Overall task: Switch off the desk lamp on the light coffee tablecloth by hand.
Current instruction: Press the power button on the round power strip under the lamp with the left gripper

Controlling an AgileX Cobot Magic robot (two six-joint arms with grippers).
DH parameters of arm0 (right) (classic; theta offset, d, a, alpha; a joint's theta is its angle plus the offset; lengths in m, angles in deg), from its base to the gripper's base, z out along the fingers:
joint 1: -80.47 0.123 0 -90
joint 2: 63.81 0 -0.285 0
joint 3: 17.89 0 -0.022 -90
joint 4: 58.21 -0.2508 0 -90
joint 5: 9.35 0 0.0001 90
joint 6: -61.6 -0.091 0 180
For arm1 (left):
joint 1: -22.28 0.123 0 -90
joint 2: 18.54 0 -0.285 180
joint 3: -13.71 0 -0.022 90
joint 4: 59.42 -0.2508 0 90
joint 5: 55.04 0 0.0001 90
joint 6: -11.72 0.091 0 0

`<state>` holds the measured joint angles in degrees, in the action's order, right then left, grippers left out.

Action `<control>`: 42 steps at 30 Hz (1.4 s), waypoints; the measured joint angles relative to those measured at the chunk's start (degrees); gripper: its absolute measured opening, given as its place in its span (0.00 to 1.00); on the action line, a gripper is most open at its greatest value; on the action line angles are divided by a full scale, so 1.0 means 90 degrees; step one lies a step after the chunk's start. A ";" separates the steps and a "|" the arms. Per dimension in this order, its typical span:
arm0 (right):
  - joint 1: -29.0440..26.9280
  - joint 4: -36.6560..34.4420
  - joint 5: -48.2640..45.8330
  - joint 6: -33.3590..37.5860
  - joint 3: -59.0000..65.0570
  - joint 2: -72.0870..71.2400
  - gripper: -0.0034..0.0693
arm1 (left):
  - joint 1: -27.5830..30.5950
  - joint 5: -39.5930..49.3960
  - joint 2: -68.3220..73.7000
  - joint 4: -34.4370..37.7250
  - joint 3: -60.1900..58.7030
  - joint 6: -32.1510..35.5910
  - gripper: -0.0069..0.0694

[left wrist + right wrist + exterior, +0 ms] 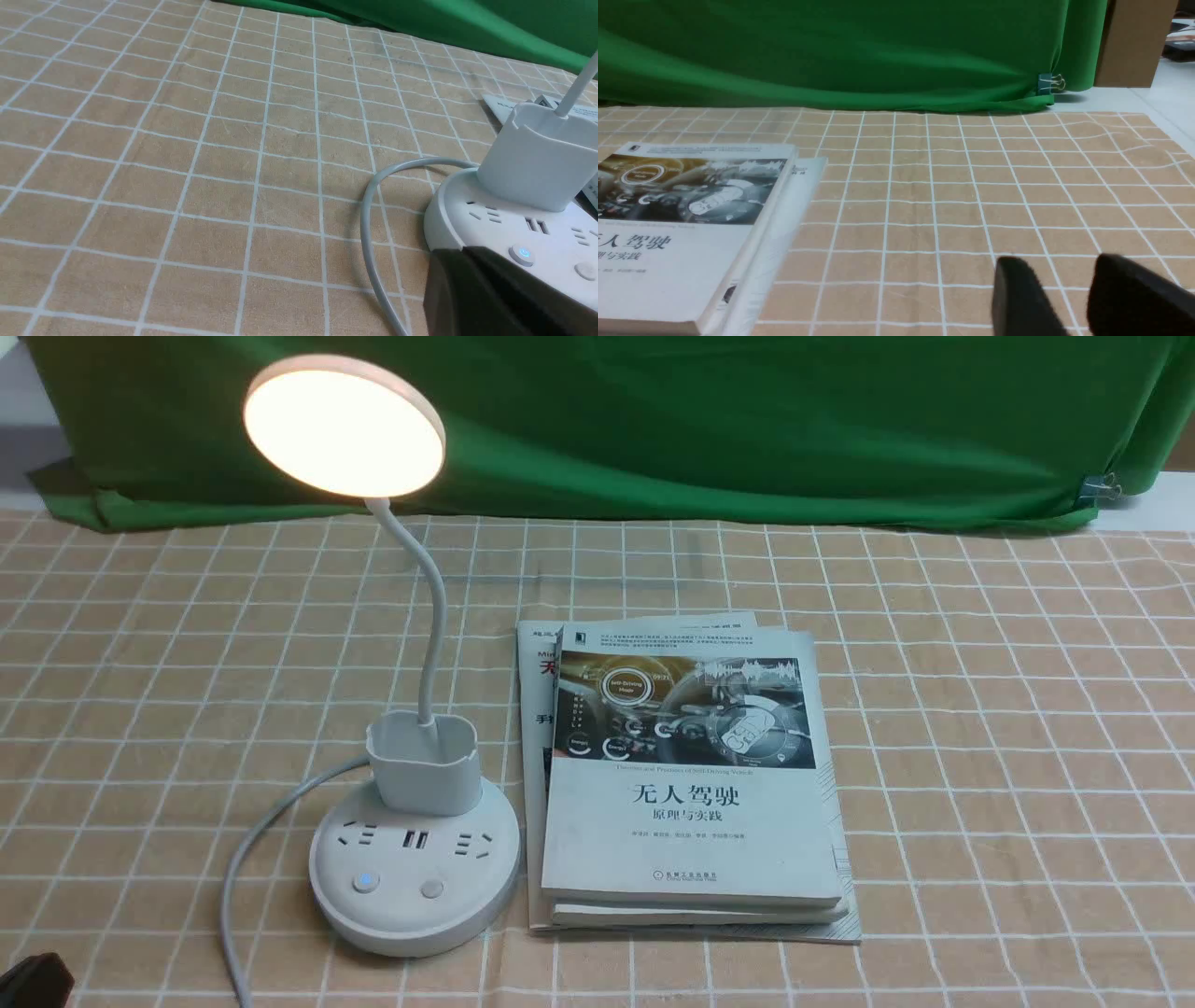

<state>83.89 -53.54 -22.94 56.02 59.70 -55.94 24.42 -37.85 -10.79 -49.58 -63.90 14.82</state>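
Behind everything, a green backdrop cloth [709,420] is hung, pinned at one corner by a binder clip [1050,84].

Surface: the light coffee tablecloth [980,728], gridded in thin white lines, is spread flat under all items listed.

Stack of books [691,784]: laid flat, ahead and to the left of the right gripper [1062,280], and so set between that gripper and the lamp.

Task item: the desk lamp [415,859] is stood upright on the tablecloth, forward and to the right of the left gripper [35,980], with the books just beside its far side. Its disc head [344,427] is seen glowing, so the switching-off is judged not yet done. A pen cup [422,770] is mounted on the round base [411,905]. A cord [252,840] is looped off the base on the left gripper's side.

Left gripper: only a dark corner is shown in the front view. In its wrist view one dark finger [467,294] is seen close against the base rim. Its jaws are closed.

Right gripper: the fingers are parted, with nothing held, over bare cloth well apart from the lamp.

Controls: the lit button [365,882] is the one nearer the left gripper, and the plain button [431,889] lies just beyond it. The left arm is judged the nearer, so a short reach forward and right, then a press, is called for. Which button governs the light cannot be told.
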 joint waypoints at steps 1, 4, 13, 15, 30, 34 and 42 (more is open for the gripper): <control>0.0000 0.0000 0.0000 0.0000 0.0000 0.0000 0.38 | 0.0000 0.0000 0.0000 0.0000 0.0000 0.0000 0.09; 0.0000 0.0000 0.0000 0.0000 0.0000 0.0000 0.38 | 0.0000 0.0000 0.0000 0.0000 0.0000 0.0000 0.09; 0.0000 0.0000 0.0000 0.0000 0.0000 0.0000 0.38 | 0.0000 0.0000 0.0000 0.0000 0.0000 -0.0014 0.09; 0.0000 0.0000 0.0000 0.0000 0.0000 0.0000 0.38 | 0.0000 0.0000 0.0000 0.0000 0.0000 -0.0014 0.09; 0.0000 0.0000 0.0000 0.0000 0.0000 0.0000 0.38 | 0.0000 -0.1701 0.0000 0.3290 0.0000 -0.1177 0.09; 0.0000 0.0000 0.0000 0.0000 0.0000 0.0000 0.38 | 0.0000 -0.2126 0.0000 0.3431 0.0000 -0.1250 0.09; 0.0000 0.0000 0.0000 0.0000 0.0000 0.0000 0.38 | 0.0000 -0.0052 0.0906 0.2305 0.1391 -0.1257 0.09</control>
<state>83.89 -53.54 -22.94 56.02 59.70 -55.94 24.42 -38.32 -2.63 -28.84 -51.38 3.51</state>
